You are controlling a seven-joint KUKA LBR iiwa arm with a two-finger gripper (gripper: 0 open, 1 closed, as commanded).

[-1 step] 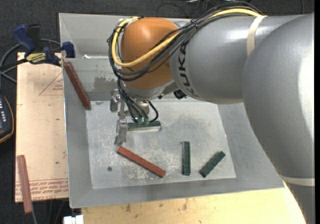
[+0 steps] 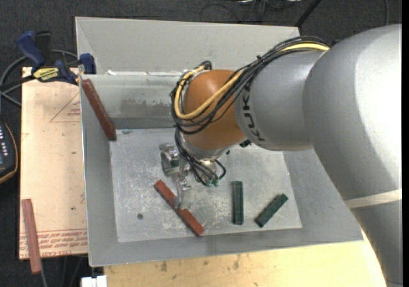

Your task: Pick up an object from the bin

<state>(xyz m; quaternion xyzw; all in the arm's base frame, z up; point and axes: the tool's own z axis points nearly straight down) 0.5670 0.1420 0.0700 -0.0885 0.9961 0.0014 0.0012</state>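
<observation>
My gripper hangs under the orange wrist cover, low over the middle of the bin floor. Its tip comes down right at the middle of a long red-brown bar that lies slanted on the floor, running from upper left to lower right. Whether the tip touches the bar I cannot tell. A dark green bar lies upright in the view a short way to the right of the gripper.
A second green bar lies slanted near the bin's front right corner. Another red-brown bar leans along the left wall at the back. The arm covers the bin's right side.
</observation>
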